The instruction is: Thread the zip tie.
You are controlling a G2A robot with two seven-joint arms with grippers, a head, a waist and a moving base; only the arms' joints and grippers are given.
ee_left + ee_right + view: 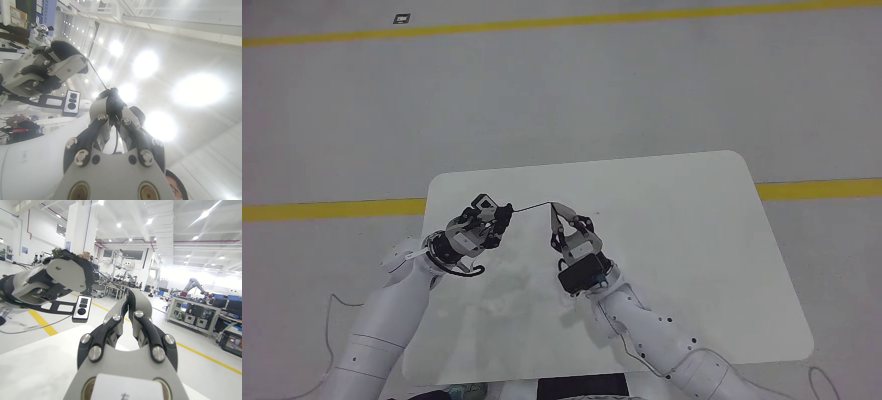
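Note:
A thin black zip tie (530, 207) is stretched in the air between my two grippers, above the far part of the white table (692, 230). My left gripper (504, 212), with black padded tips, is shut on one end. In the left wrist view its tips (112, 91) pinch the zip tie (97, 73), which runs off to the right gripper (86, 62). My right gripper (554, 207), with pale pointed fingers, is shut on the other end. In the right wrist view it (130, 292) clamps the zip tie (111, 282), which leads to the left gripper (88, 270).
The table's far edge (592, 163) lies just beyond both grippers, with grey floor and a yellow line (332, 209) past it. Bare tabletop (37, 351) spreads to the right of the arms. Workbenches (191, 309) stand far off in the room.

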